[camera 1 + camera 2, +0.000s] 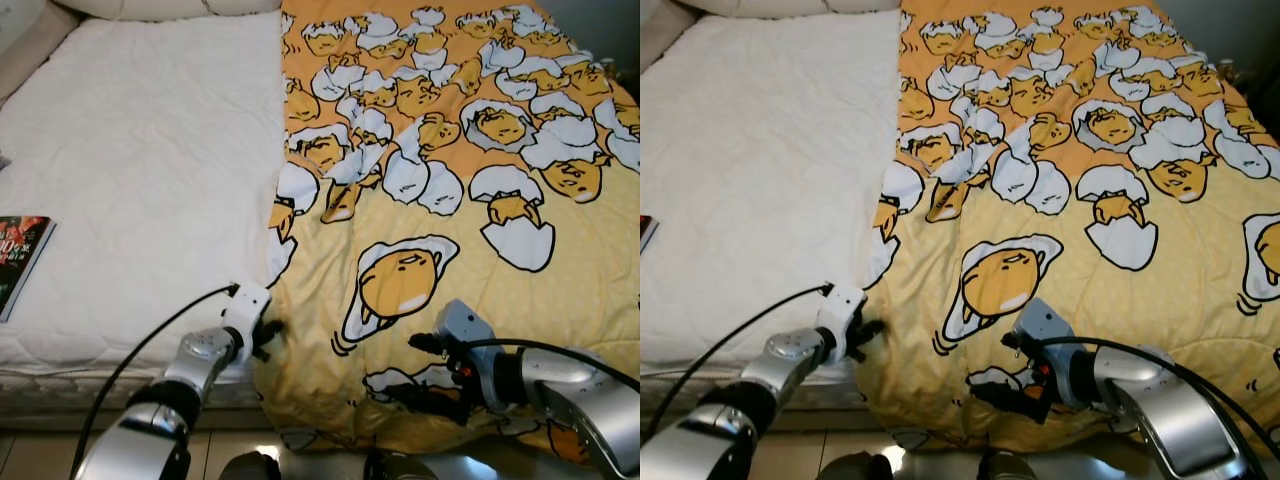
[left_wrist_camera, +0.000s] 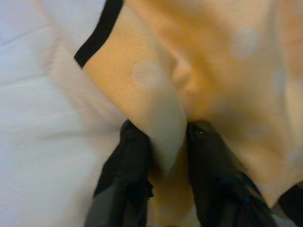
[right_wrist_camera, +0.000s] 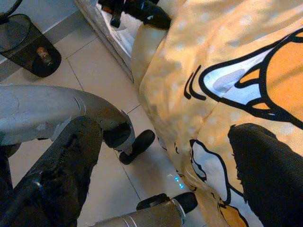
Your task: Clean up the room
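Evenly and brightly lit across both head views, with no hard shadows on the white mattress (image 1: 140, 160) or the yellow blanket (image 1: 450, 200). Slightly washed out on the far white padding. Sharp through the middle, softer toward the near edge. Small glare spot on the glossy floor tiles (image 3: 102, 80) near the bed's foot. Strongly blurred and out of focus in the left wrist view, colours smeared. Clearer in the right wrist view, dark blurred fingers (image 3: 270, 175) up close.
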Controlling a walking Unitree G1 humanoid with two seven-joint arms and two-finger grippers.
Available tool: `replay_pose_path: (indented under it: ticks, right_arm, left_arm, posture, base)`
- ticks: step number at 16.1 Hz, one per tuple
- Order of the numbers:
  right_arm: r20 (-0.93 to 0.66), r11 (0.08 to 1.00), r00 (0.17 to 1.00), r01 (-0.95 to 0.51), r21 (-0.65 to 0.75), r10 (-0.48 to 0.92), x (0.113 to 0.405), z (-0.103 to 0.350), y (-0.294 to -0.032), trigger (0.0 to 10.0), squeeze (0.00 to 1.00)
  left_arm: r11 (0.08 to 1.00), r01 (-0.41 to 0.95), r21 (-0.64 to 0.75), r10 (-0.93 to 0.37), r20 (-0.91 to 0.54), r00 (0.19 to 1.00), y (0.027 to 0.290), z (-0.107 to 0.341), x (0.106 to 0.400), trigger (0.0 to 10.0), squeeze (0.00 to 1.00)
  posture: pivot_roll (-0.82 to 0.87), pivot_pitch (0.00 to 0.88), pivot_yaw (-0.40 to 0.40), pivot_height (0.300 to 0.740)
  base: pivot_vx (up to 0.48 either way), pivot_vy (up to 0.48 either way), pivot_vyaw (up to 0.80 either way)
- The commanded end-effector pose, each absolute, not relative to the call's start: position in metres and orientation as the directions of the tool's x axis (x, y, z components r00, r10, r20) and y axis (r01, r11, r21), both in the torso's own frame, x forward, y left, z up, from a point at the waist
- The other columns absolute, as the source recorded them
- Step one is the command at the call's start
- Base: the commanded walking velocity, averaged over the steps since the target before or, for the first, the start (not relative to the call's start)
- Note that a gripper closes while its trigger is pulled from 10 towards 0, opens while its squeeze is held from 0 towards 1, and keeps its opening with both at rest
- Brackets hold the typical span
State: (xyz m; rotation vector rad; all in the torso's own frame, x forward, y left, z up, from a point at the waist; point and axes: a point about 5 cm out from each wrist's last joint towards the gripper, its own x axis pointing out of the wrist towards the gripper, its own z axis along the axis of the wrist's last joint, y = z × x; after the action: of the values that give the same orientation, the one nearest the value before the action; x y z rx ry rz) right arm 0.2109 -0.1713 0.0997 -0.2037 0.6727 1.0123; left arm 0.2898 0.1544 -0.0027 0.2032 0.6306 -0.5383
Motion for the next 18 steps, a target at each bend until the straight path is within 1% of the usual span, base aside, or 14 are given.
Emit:
replay_pose_path:
  ticks: [1,5,7,9,10,11,12,13,14,16,18]
  right_arm:
    - [-0.596,0.524,0.350,-0.840,0.142,0.723,0.208,0.102,-0.166,10.0,0.00]
    - [-0.588,0.523,0.357,-0.841,0.136,0.726,0.211,0.103,-0.159,10.0,0.00]
    - [-0.589,0.530,0.363,-0.838,0.132,0.722,0.209,0.105,-0.162,10.0,0.00]
    - [-0.592,0.534,0.365,-0.835,0.134,0.718,0.208,0.104,-0.164,10.0,0.00]
    - [-0.594,0.535,0.363,-0.834,0.136,0.717,0.207,0.103,-0.164,10.0,0.00]
    - [-0.596,0.534,0.361,-0.834,0.138,0.717,0.207,0.101,-0.164,10.0,0.00]
    - [-0.596,0.533,0.359,-0.835,0.139,0.718,0.207,0.100,-0.163,10.0,0.00]
    - [-0.596,0.530,0.356,-0.836,0.140,0.720,0.207,0.100,-0.162,10.0,0.00]
    - [-0.596,0.526,0.352,-0.839,0.141,0.721,0.208,0.099,-0.162,10.0,0.00]
    - [-0.600,0.521,0.347,-0.842,0.138,0.721,0.209,0.099,-0.162,10.0,0.00]
    - [-0.604,0.518,0.345,-0.845,0.134,0.719,0.210,0.098,-0.163,10.0,0.00]
  left_arm:
    - [0.831,0.556,0.000,-0.446,-0.599,0.665,0.152,-0.004,0.286,0.0,0.00]
    - [0.819,0.574,0.016,-0.467,-0.564,0.682,0.159,-0.001,0.277,0.0,0.00]
    - [0.788,0.594,0.160,-0.400,-0.600,0.693,0.179,0.003,0.266,0.0,0.00]
    - [0.808,0.552,0.206,-0.323,-0.628,0.708,0.198,0.007,0.255,0.0,0.00]
    - [0.812,0.544,0.211,-0.294,-0.657,0.694,0.209,0.009,0.244,0.0,0.00]
    - [0.800,0.563,0.209,-0.286,-0.692,0.663,0.213,0.009,0.232,0.0,0.00]
    - [0.795,0.574,0.199,-0.286,-0.710,0.643,0.214,0.008,0.226,0.0,0.00]
    - [0.784,0.596,0.172,-0.293,-0.744,0.601,0.214,0.007,0.217,0.0,0.00]
    - [0.761,0.636,0.127,-0.311,-0.789,0.530,0.212,0.004,0.205,0.0,0.00]
    - [0.746,0.658,0.104,-0.307,-0.823,0.478,0.210,0.003,0.193,0.0,0.00]
    - [0.742,0.665,0.091,-0.313,-0.829,0.463,0.205,0.003,0.189,0.0,0.00]
  posture:
    - [-0.11,0.117,0.054,0.740]
    - [-0.11,0.114,0.058,0.740]
    - [-0.11,0.110,0.065,0.740]
    - [-0.10,0.106,0.069,0.740]
    - [-0.10,0.103,0.069,0.740]
    - [-0.09,0.101,0.069,0.740]
    - [-0.09,0.098,0.068,0.740]
    - [-0.09,0.095,0.067,0.740]
    - [-0.09,0.091,0.066,0.740]
    - [-0.09,0.078,0.060,0.740]
    - [-0.09,0.068,0.057,0.740]
  base:
    - [0.000,0.000,0.00]
    - [0.000,0.000,0.00]
    - [0.000,0.000,0.00]
    - [0.000,0.000,0.00]
    - [0.000,0.000,0.00]
    - [0.000,0.000,0.00]
    - [0.000,0.000,0.00]
    - [0.000,0.000,0.00]
    - [0.000,0.000,0.00]
    - [0.000,0.000,0.00]
    - [0.000,0.000,0.00]
